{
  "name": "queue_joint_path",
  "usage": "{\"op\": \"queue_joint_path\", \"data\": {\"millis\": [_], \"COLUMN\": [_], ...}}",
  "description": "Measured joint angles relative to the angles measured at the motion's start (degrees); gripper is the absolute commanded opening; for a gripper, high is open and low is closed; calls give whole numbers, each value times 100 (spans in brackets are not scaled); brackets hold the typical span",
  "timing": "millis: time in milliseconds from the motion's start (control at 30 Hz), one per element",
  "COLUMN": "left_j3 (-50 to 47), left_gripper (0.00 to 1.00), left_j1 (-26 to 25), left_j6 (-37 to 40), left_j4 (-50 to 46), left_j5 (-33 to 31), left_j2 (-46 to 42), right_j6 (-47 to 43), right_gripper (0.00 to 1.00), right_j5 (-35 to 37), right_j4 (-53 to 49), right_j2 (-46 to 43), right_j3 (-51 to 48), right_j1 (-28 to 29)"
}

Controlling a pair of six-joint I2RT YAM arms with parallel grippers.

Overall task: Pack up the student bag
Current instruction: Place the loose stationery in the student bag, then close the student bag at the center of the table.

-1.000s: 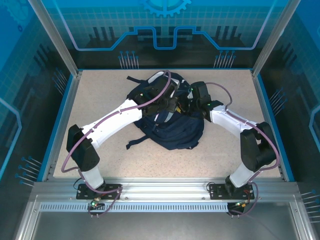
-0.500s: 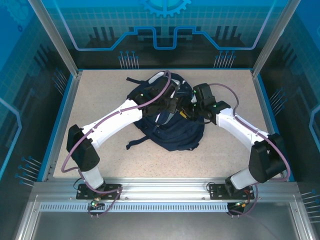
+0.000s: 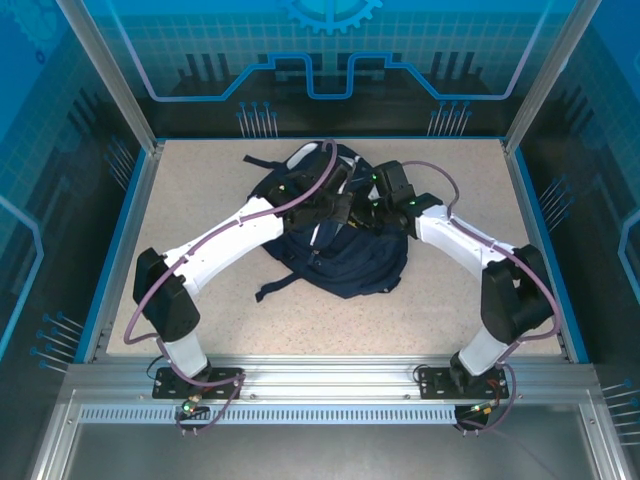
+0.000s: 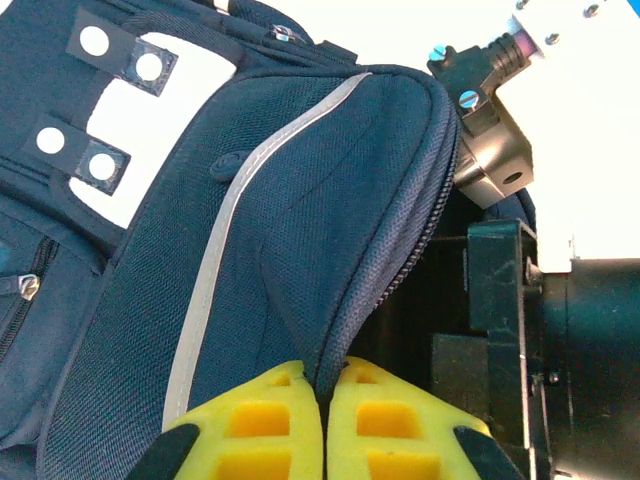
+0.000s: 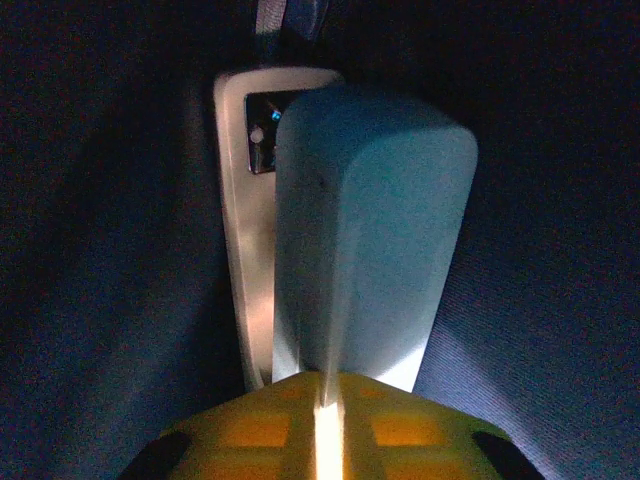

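Right arm (image 3: 455,235) pulled inward over rumpled navy, white-striped student bag (image 3: 350,265).

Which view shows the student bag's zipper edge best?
The left wrist view: the zipper edge runs up from the shut left gripper, which pinches the student bag's fabric. In the top external view the arms cover it. The right wrist view gives dark fabric around a pale blue block.

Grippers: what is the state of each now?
Left gripper: closed on the student bag.
Right gripper: closed; whether it holds the pale blue block is unclear.
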Motion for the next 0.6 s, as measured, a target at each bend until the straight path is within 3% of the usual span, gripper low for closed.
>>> {"op": "queue_joint_path", "data": {"millis": [200, 400, 600], "left_j3": [0, -81, -391], "left_gripper": [0, 2, 45], "left_j1": [138, 168, 372], "left_j6": [-343, -601, -1043], "left_j4": [4, 140, 629], "left_j5": [168, 553, 1309], "left_j2": [0, 4, -4], "right_j6": [-20, -203, -682], "right_gripper": [15, 37, 50], "right_j5": [-199, -236, 0], "right_j4": [295, 190, -551], "right_j2": [203, -319, -1694], "right_j3": [74, -326, -973], "right_j1": [-2, -74, -411]}}
